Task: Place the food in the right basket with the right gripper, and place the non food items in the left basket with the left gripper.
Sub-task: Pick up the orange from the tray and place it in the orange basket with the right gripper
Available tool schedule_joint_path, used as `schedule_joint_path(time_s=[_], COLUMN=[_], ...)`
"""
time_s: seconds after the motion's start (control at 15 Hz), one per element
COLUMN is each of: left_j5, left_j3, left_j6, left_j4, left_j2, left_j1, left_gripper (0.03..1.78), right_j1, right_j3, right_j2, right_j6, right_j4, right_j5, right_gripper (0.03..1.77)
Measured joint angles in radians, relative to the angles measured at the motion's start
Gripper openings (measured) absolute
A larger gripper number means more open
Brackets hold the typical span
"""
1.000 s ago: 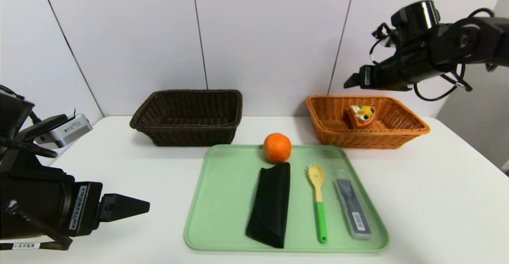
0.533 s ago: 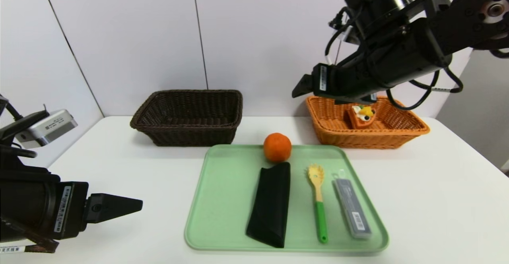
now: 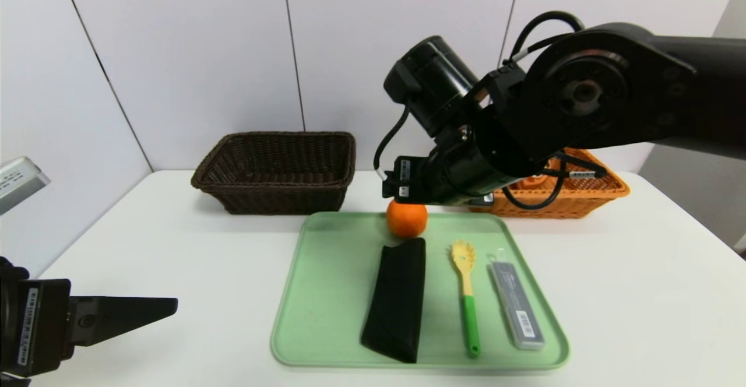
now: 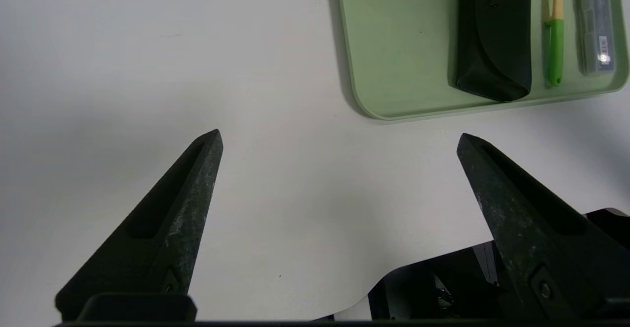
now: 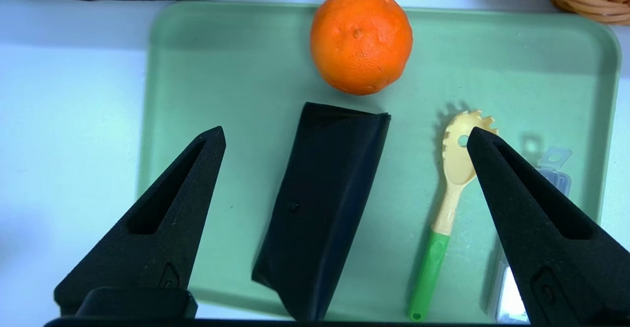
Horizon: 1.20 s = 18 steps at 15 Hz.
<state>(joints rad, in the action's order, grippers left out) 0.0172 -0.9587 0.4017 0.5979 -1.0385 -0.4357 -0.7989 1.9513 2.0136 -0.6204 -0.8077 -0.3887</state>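
Green tray [image 3: 332, 294] below it, the right claw [image 5: 346, 137] hangs wide open, holding nothing. Over the worktop [image 3: 175, 229], the left claw [image 4: 339, 135] gapes empty too.

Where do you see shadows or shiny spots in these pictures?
Left wrist view: a soft shadow along the edge of the green tray, and a bright glint on the clear plastic case; right wrist view: a white glare on that case's lower end, and a shadow beside the green-handled spoon; head view: highlights on the right arm's dark, rounded housings.
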Motion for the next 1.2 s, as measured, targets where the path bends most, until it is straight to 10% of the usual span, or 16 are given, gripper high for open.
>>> schedule_joint_path(time_s=[0.4,1.2], left_j5=[0.002,0.021], left_j3=[0.059,0.084], left_j6=[-0.003,-0.01], left_j4=[-0.01,-0.063], left_j2=[0.086,0.103], left_j1=[0.0,-0.001], left_gripper=[1.69,1.69], right_j1=[-0.019,0.05], right_j3=[0.0,0.001], right_j2=[0.117,0.198], right_j6=[-0.011,0.037], right_j4=[0.054,0.11], right_j5=[-0.079,-0.085], right_gripper=[1.69,1.7])
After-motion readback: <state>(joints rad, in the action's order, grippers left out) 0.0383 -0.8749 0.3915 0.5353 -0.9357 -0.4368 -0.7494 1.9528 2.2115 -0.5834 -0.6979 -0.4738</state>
